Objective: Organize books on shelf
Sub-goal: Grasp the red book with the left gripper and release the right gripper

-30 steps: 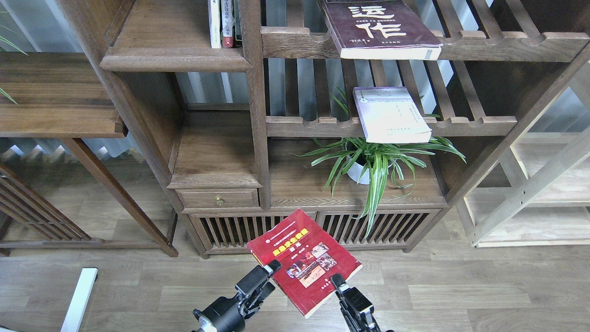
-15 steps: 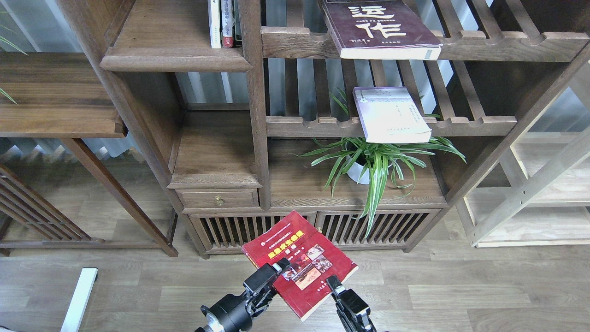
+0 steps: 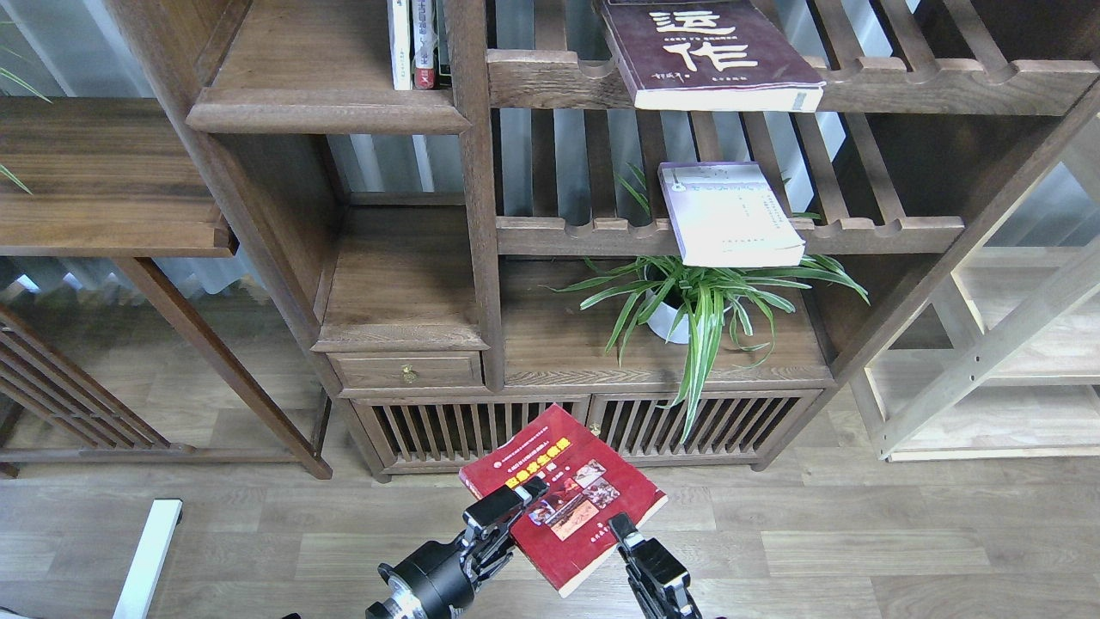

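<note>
A bright red book (image 3: 577, 486) with a yellow title and photos hangs above the floor in front of the bookcase. My left gripper (image 3: 514, 507) grips its left edge with one finger on the cover. My right gripper (image 3: 620, 529) grips its lower right edge. A maroon book (image 3: 713, 52) with white characters lies on the upper slatted rack. A pale lavender-white book (image 3: 730, 215) lies on the lower slatted rack. A solid dark shelf board (image 3: 326, 110) with a rounded front edge is at the upper left.
Slim white-spined and red-spined volumes (image 3: 417, 43) stand at the right end of that shelf. A second solid board (image 3: 404, 331) sits above a small drawer. A potted spider plant (image 3: 696, 301) stands under the lavender book. A light pine frame (image 3: 988, 361) is at the right.
The red book has sunk a little and turned slightly. My left gripper has slid further right over its left edge. The right gripper has shifted slightly left.
</note>
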